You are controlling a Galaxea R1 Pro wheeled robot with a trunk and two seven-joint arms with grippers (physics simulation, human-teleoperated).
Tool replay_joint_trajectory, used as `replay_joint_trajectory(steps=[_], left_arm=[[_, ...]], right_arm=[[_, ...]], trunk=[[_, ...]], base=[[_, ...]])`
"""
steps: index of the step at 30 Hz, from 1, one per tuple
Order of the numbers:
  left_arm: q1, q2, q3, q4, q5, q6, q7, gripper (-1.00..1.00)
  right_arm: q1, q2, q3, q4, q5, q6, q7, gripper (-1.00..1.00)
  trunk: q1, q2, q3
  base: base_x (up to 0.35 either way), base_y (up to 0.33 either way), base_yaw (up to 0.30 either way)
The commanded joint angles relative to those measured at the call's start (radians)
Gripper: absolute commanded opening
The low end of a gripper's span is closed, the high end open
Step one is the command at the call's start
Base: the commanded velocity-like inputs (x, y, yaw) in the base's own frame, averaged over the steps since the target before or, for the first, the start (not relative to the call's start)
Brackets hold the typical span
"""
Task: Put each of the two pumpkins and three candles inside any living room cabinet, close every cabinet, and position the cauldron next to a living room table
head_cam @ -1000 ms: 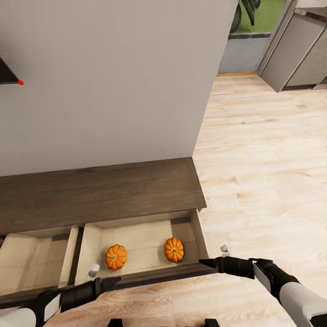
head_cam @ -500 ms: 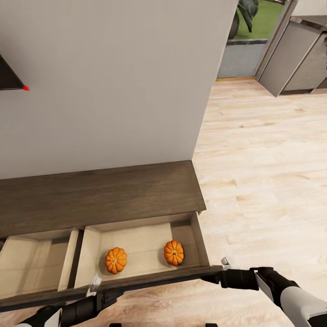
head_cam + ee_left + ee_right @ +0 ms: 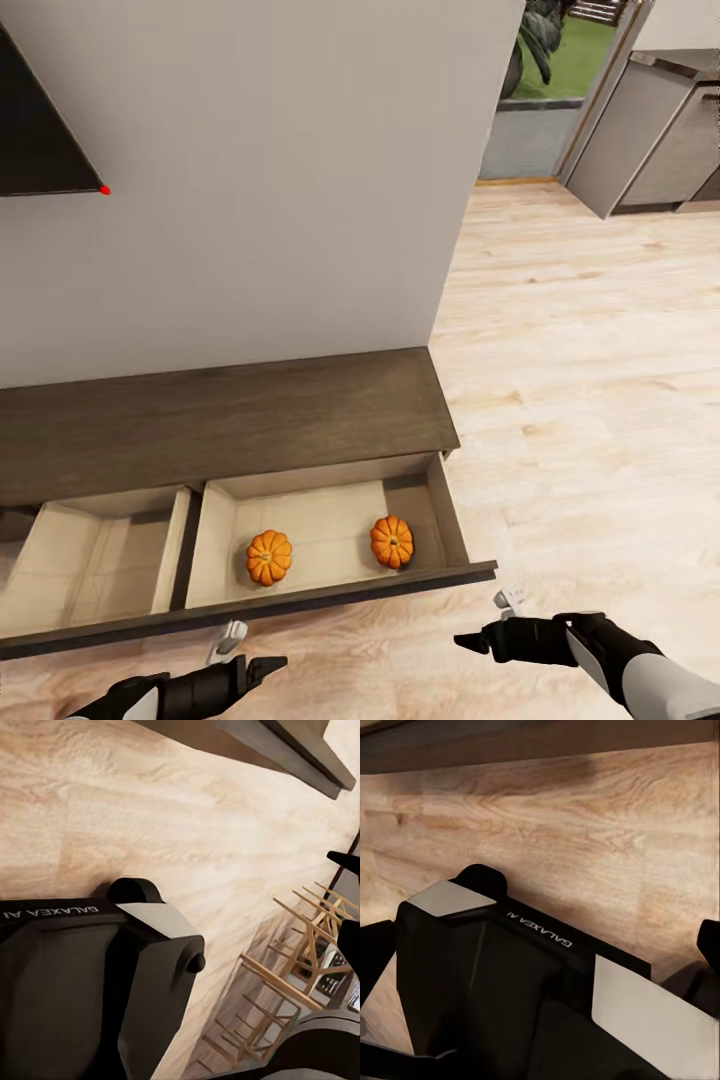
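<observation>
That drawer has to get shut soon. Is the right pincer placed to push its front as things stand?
Probably yes: the right pincer sits just off the open drawer's dark front, near its right end, with bare floor between them and nothing in the way.

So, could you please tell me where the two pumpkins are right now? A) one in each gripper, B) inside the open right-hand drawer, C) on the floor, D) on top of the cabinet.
B: both pumpkins sit on the tan bottom of the open right-hand drawer of the cabinet.

Matt dark wood cabinet (image 3: pixel 230 420), pale wood-grain floor (image 3: pixel 590 350), glossy pumpkins (image 3: pixel 269 557).
</observation>
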Motion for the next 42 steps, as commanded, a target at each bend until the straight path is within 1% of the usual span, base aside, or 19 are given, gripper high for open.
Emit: replay_joint_trajectory(steps=[1, 5, 9, 11, 13, 15, 16, 17, 18, 21, 24, 35, 42], left_arm=[[0.001, -0.001, 0.000, 0.000, 0.000, 0.000, 0.005, 1.00], [0.001, -0.003, 0.000, 0.011, 0.000, -0.001, 0.013, 1.00], [0.001, -0.011, 0.001, 0.032, 0.000, -0.004, 0.017, 1.00], [0.001, -0.016, 0.001, 0.034, 0.000, -0.005, 0.024, 1.00], [0.001, -0.018, 0.001, 0.035, 0.001, -0.006, 0.059, 1.00], [0.001, -0.026, 0.001, 0.036, 0.001, -0.013, 0.125, 1.00], [0.001, -0.033, 0.001, 0.036, 0.001, -0.015, 0.152, 1.00], [0.001, -0.046, 0.001, 0.036, 0.001, -0.018, 0.193, 1.00], [0.001, -0.054, 0.001, 0.035, 0.001, -0.019, 0.217, 1.00], [0.001, -0.072, 0.001, 0.035, 0.002, -0.021, 0.270, 1.00], [0.001, -0.080, 0.001, 0.035, 0.003, -0.021, 0.289, 1.00], [0.001, -0.081, 0.006, 0.034, 0.009, -0.022, 0.294, 1.00], [0.001, -0.084, 0.007, 0.034, 0.009, -0.020, 0.295, 1.00]], right_arm=[[0.002, 0.000, 0.000, 0.000, 0.000, -0.004, -0.013, 1.00], [0.007, 0.000, 0.000, 0.001, -0.002, -0.038, -0.062, 1.00], [0.016, 0.004, 0.002, 0.000, -0.004, -0.076, -0.158, 1.00], [0.023, 0.015, 0.002, 0.000, -0.003, -0.085, -0.202, 1.00], [0.027, 0.022, 0.003, -0.001, -0.002, -0.087, -0.217, 1.00], [0.030, 0.029, 0.006, -0.001, 0.002, -0.089, -0.242, 1.00], [0.031, 0.033, 0.006, -0.001, 0.006, -0.089, -0.259, 1.00], [0.034, 0.040, 0.006, -0.001, 0.016, -0.090, -0.290, 1.00], [0.036, 0.047, 0.006, -0.001, 0.024, -0.090, -0.310, 1.00], [0.043, 0.066, 0.005, 0.000, 0.043, -0.091, -0.358, 1.00], [0.046, 0.077, 0.005, 0.001, 0.049, -0.091, -0.377, 1.00], [0.053, 0.080, 0.005, 0.001, 0.049, -0.091, -0.382, 1.00], [0.053, 0.080, 0.005, 0.001, 0.045, -0.091, -0.382, 1.00]], trunk=[[0.000, 0.000, 0.002], [0.000, 0.000, 0.008], [0.000, 0.000, 0.014], [0.000, 0.000, 0.017], [0.000, 0.000, 0.019], [0.000, 0.000, 0.021], [0.000, 0.000, 0.022], [0.000, 0.000, 0.023], [0.000, 0.000, 0.023], [0.000, 0.000, 0.025], [0.000, 0.000, 0.025], [0.000, 0.000, 0.026], [0.027, -0.049, 0.004]], base=[[-0.058, 0.039, 0.000], [-0.023, 0.015, 0.028], [-0.004, 0.002, 0.134], [-0.001, 0.000, 0.185], [0.000, 0.000, 0.219], [0.000, 0.000, 0.237], [0.000, 0.000, 0.243], [0.000, 0.000, 0.252], [0.000, 0.000, 0.259], [0.000, 0.000, 0.265], [0.000, 0.000, 0.100], [0.000, 0.000, 0.007], [0.000, 0.000, 0.000]])
